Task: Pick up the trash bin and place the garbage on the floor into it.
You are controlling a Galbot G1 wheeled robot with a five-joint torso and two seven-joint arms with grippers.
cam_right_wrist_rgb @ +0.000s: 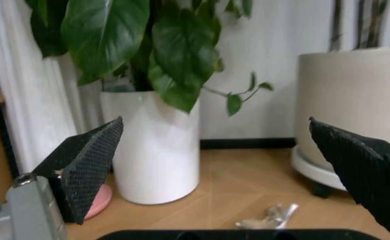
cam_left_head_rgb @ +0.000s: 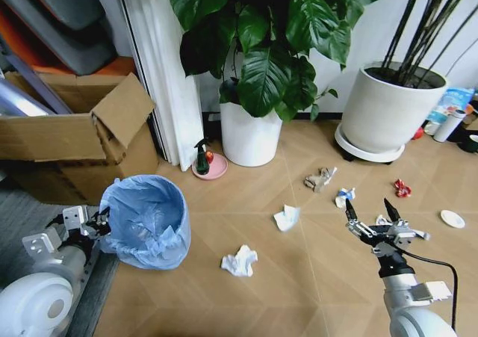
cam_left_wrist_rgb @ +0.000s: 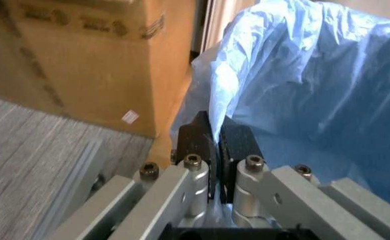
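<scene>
The trash bin [cam_left_head_rgb: 146, 221], lined with a crinkled light-blue bag [cam_left_wrist_rgb: 302, 75], is low on the left at the edge of the floor [cam_left_head_rgb: 314, 277]. My left gripper [cam_left_head_rgb: 103, 223] [cam_left_wrist_rgb: 215, 122] is shut on its near rim, pinching the bag's edge. Garbage lies scattered on the planks: crumpled white paper [cam_left_head_rgb: 239, 261], another white scrap [cam_left_head_rgb: 287, 217], a flattened wrapper [cam_left_head_rgb: 320, 178] [cam_right_wrist_rgb: 272, 216], a red wrapper [cam_left_head_rgb: 402, 188] and a white disc [cam_left_head_rgb: 452, 218]. My right gripper [cam_left_head_rgb: 371, 211] [cam_right_wrist_rgb: 215, 120] hangs open above the floor on the right, holding nothing.
A cardboard box [cam_left_head_rgb: 82, 139] [cam_left_wrist_rgb: 81, 60] stands behind the bin, and a grey mat [cam_left_head_rgb: 104, 292] lies under my left arm. A white plant pot [cam_left_head_rgb: 250, 135] [cam_right_wrist_rgb: 154, 150], a pink saucer with a green spray bottle [cam_left_head_rgb: 203, 158] and a large pot [cam_left_head_rgb: 392, 109] line the wall.
</scene>
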